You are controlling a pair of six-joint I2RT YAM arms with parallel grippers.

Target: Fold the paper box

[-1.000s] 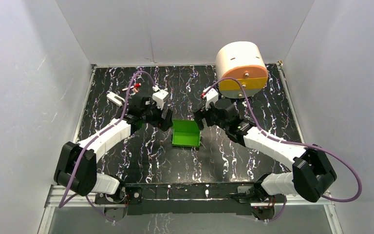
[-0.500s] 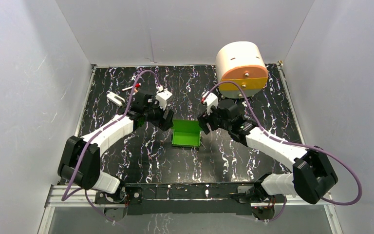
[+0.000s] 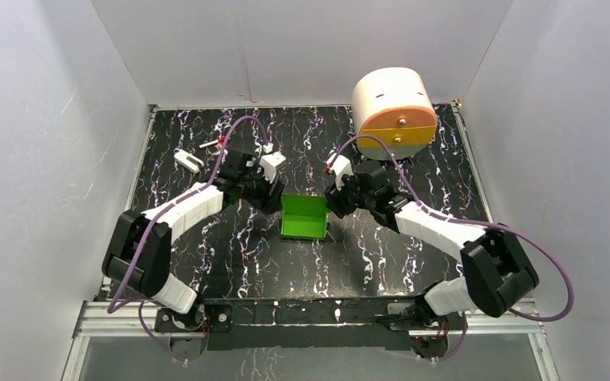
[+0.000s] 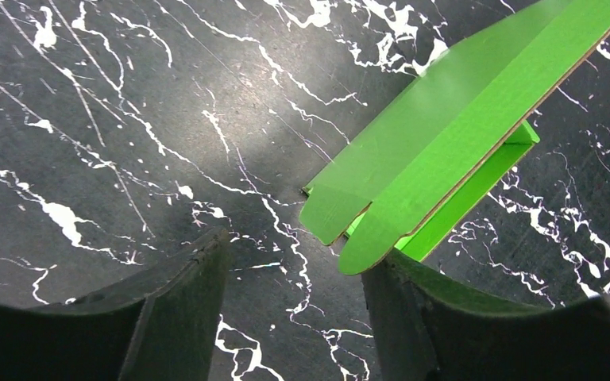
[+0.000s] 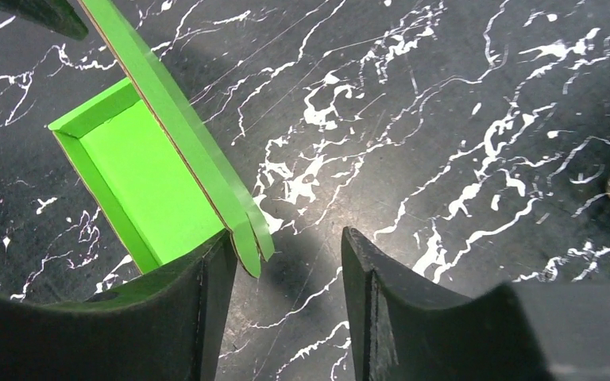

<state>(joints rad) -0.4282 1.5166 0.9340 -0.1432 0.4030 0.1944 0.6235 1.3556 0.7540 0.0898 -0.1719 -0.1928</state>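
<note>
Paper box sits centre frame in the top view (cut off in both wrist views). Left gripper and right gripper flank it, jaws partly apart; fingertips hidden overhead.

Centre: paper box sits close between left gripper and right gripper, so you cannot pass there | far right: drawer unit blocks you | far left: small white part lies near the wall | near side: bare table gives you room
</note>
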